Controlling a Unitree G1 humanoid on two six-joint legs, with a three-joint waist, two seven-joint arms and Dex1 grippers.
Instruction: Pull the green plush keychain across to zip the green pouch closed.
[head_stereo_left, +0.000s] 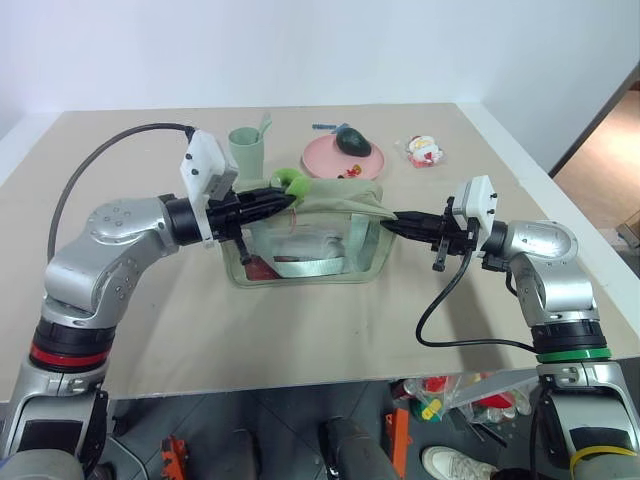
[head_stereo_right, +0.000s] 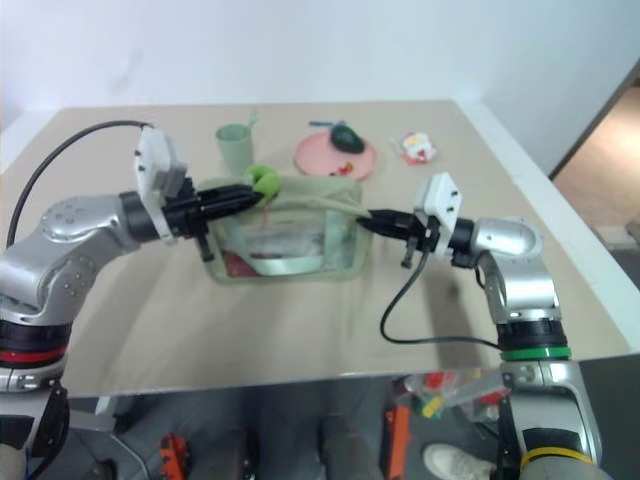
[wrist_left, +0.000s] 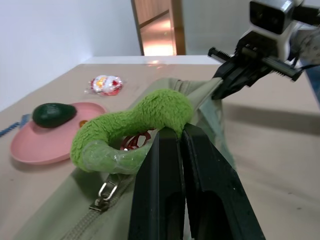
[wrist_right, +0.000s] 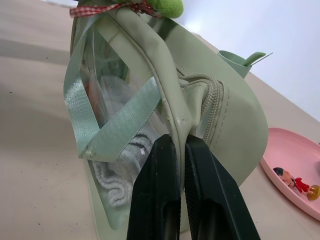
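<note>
My left gripper (head_stereo_left: 285, 200) is closed on the left end of the green pouch (head_stereo_left: 330, 225), beside the green plush keychain; my right gripper (head_stereo_left: 392, 221) pinches the right end; I would pull level along the zipper, keeping the fabric tight.

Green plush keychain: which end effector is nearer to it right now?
Left. The left end effector is shut on the green pouch beside the green plush keychain; the right end effector pinches the green pouch at its opposite end.
</note>
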